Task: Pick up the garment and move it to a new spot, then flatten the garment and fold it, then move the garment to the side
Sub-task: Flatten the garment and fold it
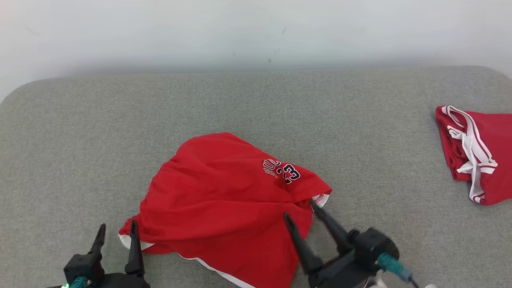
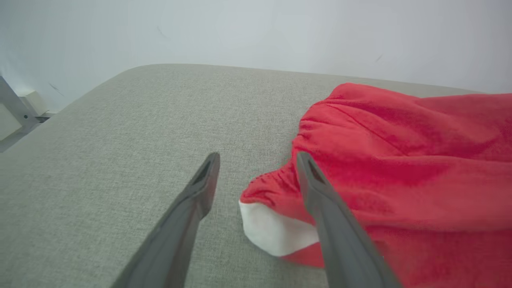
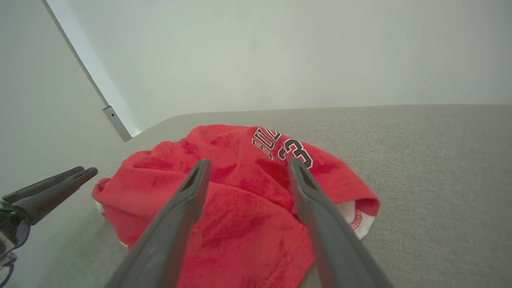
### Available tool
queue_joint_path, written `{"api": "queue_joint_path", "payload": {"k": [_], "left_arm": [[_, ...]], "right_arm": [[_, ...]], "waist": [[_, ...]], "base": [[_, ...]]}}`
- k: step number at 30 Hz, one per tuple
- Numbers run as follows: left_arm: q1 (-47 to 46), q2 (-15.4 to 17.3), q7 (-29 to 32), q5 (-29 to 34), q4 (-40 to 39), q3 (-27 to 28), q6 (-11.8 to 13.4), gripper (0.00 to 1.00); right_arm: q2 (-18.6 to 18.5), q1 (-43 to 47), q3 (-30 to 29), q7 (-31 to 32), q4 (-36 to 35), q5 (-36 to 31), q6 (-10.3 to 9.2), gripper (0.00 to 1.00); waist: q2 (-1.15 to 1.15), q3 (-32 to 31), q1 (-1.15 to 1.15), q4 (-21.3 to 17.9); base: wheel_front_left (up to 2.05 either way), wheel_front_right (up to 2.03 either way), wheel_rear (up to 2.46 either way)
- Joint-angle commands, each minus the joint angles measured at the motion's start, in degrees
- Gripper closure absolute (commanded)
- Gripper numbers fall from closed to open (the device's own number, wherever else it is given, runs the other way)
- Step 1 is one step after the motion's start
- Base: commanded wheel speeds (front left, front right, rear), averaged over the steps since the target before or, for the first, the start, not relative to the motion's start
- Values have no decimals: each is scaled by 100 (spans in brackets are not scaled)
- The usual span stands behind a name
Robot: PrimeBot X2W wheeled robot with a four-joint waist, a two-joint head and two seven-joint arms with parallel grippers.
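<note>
Head view shows one grey padded surface [image 1: 256,104] that reaches from the near edge to a pale wall [image 1: 256,32] at the far side. On it lie two red garments. The garment [image 1: 224,192] of the task is the bigger heap, crumpled, and it sits near the robot, in the middle and a little to the left. The second garment [image 1: 488,156], folded and with white stripes, is well apart from it at the far right edge. There are two grippers, each with two dark fingers. The right gripper [image 1: 299,210] has its fingers spread wide and holds nothing; its tips stand at the right near edge of the garment, one over the red cloth and one just beside the white-lined hem [image 1: 321,199]. The left gripper [image 1: 118,224] is also spread apart and grips nothing; the garment lies to its right, and the white-edged corner [image 2: 276,232] of the cloth comes between the two fingers, while the right finger crosses in front of the red cloth. On the far right part of the garment there is one dark print [image 1: 282,171] with the number 23.
</note>
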Motion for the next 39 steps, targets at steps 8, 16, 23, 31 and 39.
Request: {"api": "queue_joint_path", "payload": {"k": [8,16,23,31,39], "left_arm": [[227,-118,-18,183,-235,119,87,0],[338,-150,-19,69,-399,-121,81,0],[302,-149,-18,-40,-506,-309,146,0],[223,-149,-19,-76,-591,-407,190,0],[198,-151,-18,-108,-614,-458,210,0]], "right_arm": [[-457,471,890,-7,58,462,-15,0],[-809,582,1364,-7,611,718,-15,0],[-772,293,1531,-7,1026,895,-15,0],[-701,38,1660,-6,1186,999,-15,0],[-692,-157,1797,-4,1341,1111,-15,81]], "waist": [[1,-81,0,17],[1,-9,0,147],[1,60,0,214],[1,120,0,264],[1,146,0,287]], "base": [[0,0,0],[0,0,0],[0,0,0],[0,0,0],[0,0,0]]}}
